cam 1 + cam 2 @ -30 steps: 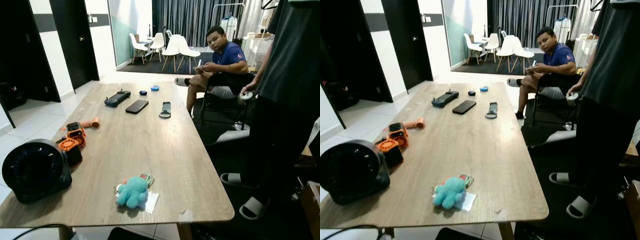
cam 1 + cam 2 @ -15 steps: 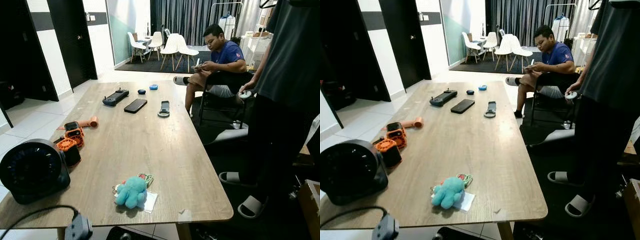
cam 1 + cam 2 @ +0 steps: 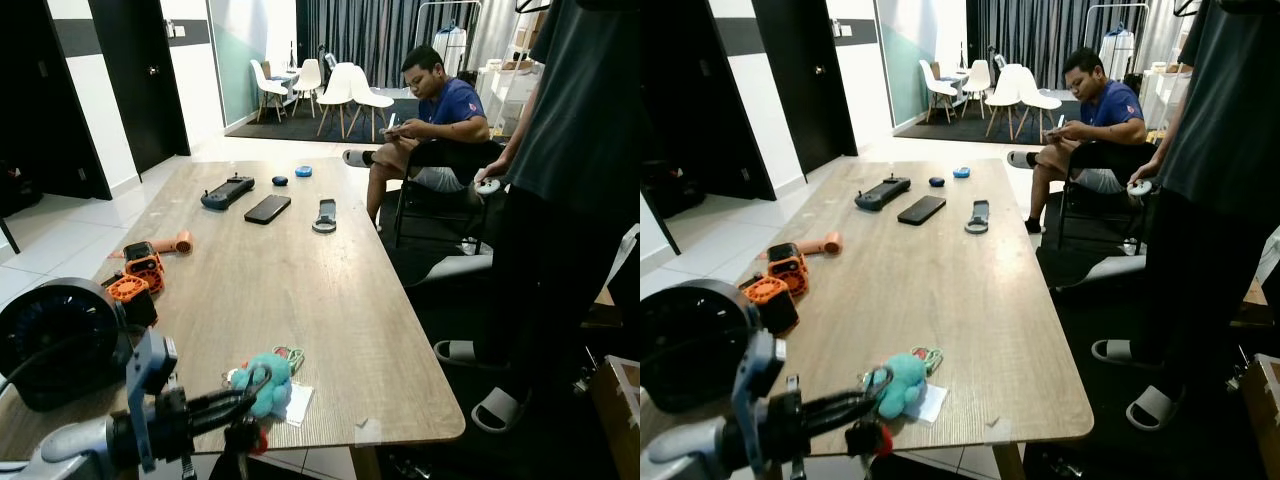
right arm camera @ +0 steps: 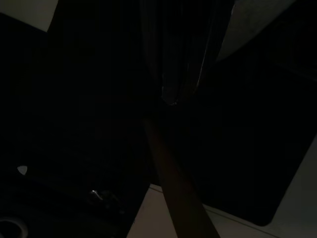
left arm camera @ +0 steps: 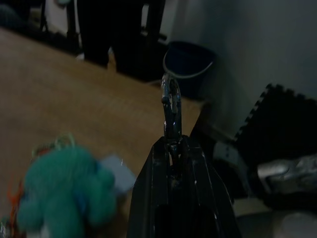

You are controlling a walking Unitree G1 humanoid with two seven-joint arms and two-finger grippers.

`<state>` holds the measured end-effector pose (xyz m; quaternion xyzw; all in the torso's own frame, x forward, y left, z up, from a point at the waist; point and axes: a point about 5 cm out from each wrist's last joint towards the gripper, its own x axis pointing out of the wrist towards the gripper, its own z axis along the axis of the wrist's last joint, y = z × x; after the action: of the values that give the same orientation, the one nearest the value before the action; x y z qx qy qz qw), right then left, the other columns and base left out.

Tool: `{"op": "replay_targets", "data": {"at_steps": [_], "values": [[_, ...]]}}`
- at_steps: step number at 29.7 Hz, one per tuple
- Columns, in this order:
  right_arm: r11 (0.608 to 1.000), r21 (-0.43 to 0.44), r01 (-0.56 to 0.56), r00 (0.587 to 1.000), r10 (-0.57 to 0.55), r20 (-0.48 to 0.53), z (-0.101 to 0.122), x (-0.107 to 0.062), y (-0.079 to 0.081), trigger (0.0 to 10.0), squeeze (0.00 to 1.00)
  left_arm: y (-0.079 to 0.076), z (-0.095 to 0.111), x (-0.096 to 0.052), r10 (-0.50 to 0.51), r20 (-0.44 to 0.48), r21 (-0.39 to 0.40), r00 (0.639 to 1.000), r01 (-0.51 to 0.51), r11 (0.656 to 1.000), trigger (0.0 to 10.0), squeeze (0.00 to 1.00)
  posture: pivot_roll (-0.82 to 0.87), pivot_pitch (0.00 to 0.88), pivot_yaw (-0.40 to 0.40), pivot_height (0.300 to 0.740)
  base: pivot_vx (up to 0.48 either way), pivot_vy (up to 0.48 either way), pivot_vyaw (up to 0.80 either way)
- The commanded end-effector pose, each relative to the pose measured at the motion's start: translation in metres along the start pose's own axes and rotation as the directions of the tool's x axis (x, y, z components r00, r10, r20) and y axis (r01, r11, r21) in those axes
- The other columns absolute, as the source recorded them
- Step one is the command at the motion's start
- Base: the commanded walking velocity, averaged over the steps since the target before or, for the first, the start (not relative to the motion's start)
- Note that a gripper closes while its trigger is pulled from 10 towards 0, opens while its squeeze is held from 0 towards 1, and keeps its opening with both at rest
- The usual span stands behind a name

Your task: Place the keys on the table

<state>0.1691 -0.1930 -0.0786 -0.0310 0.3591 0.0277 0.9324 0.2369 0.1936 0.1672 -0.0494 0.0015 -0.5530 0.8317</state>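
Left gripper (image 3: 262, 385) raised at the near edge of the table (image 3: 300, 290), fingers closed on the keys (image 5: 171, 106): a metal carabiner pinched at the fingertips and standing out beyond them in the left wrist view, with a small red piece (image 3: 258, 438) hanging below the fingers at the table edge. Keys held in the air, not lying on the tabletop. Just beyond the fingertips, a teal plush octopus (image 3: 268, 370) on the wood, with coloured rings (image 3: 291, 354) beside it and a white card (image 3: 297, 403) partly under it.

Right gripper: wrist view too dark; open or closed cannot be told.

At the near left corner of the table, a round black fan (image 3: 55, 335). Behind it, orange and black gadgets (image 3: 138, 278) and an orange cylinder (image 3: 180, 241) near the left edge.

Further along, towards the far end: a black handheld game console (image 3: 226, 190), a dark phone (image 3: 267, 208) lying flat beside it, a grey ringed gadget (image 3: 324, 215) to the right, and two small blue items (image 3: 303, 171) near the far edge.

To the right of the table, a standing person in dark clothes and sandals (image 3: 575, 200). Beyond, a seated person in a blue shirt (image 3: 440, 115) on a chair. At the back of the room, white chairs (image 3: 340, 92) before dark curtains.
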Motion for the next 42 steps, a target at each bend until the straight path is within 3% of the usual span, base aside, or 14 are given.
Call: {"op": "replay_targets", "data": {"at_steps": [1, 6, 10, 13, 19, 26, 32, 37, 42], "values": [[1.000, 0.008, -0.003, 1.000, 0.003, -0.018, -0.004, -0.001, 0.001, 10.0, 0.00, -0.001, 0.005, 0.000, -0.009, 0.018, -0.012, 1.000, 0.009, 1.000, 10.0, 0.00, 0.03, 0.042, 0.035, 0.740, 0.000, 0.000, 0.00], [1.000, 0.010, -0.003, 1.000, 0.003, -0.017, -0.004, -0.001, 0.002, 10.0, 0.00, -0.001, 0.025, 0.016, -0.014, 0.119, -0.010, 0.993, 0.015, 1.000, 10.0, 0.00, 0.03, 0.042, 0.036, 0.740, 0.000, 0.000, 0.00], [1.000, 0.009, -0.004, 1.000, 0.004, -0.017, -0.004, -0.001, 0.002, 10.0, 0.00, 0.004, 0.026, 0.028, 0.025, 0.101, 0.010, 0.995, -0.026, 1.000, 10.0, 0.00, 0.03, 0.039, 0.035, 0.740, 0.000, 0.000, 0.00], [1.000, 0.008, -0.004, 1.000, 0.004, -0.016, -0.003, -0.001, 0.002, 10.0, 0.00, 0.007, 0.022, 0.047, 0.081, 0.094, 0.037, 0.992, -0.085, 0.996, 10.0, 0.00, 0.02, 0.033, 0.040, 0.740, 0.000, 0.000, 0.00], [1.000, 0.010, -0.001, 1.000, 0.001, -0.013, -0.003, -0.001, 0.002, 10.0, 0.00, 0.008, 0.017, 0.060, 0.124, 0.081, 0.083, 0.989, -0.131, 0.988, 10.0, 0.00, 0.01, 0.030, 0.041, 0.740, 0.000, 0.000, 0.00], [1.000, 0.008, 0.001, 1.000, 0.000, -0.014, -0.003, -0.001, 0.001, 10.0, 0.00, 0.019, 0.008, 0.079, 0.270, 0.057, 0.158, 0.961, -0.276, 0.948, 10.0, 0.00, 0.01, 0.028, 0.039, 0.740, 0.000, 0.000, 0.00], [1.000, 0.006, 0.001, 1.000, -0.001, -0.016, -0.003, -0.001, 0.000, 10.0, 0.00, 0.030, 0.013, 0.089, 0.439, 0.139, 0.189, 0.888, -0.459, 0.868, 10.0, 0.00, 0.01, 0.028, 0.039, 0.740, 0.000, 0.000, 0.00], [1.000, 0.007, 0.001, 1.000, -0.001, -0.013, -0.003, -0.001, 0.000, 10.0, 0.00, 0.035, 0.010, 0.095, 0.514, 0.160, 0.205, 0.843, -0.538, 0.818, 10.0, 0.00, 0.01, 0.030, 0.043, 0.740, 0.000, 0.000, 0.00], [1.000, 0.012, 0.002, 1.000, -0.002, -0.015, -0.004, -0.001, 0.002, 10.0, 0.00, 0.048, 0.005, 0.098, 0.618, 0.159, 0.266, 0.770, -0.637, 0.724, 10.0, 0.00, 0.01, 0.036, 0.048, 0.740, 0.000, 0.000, 0.00]]}}
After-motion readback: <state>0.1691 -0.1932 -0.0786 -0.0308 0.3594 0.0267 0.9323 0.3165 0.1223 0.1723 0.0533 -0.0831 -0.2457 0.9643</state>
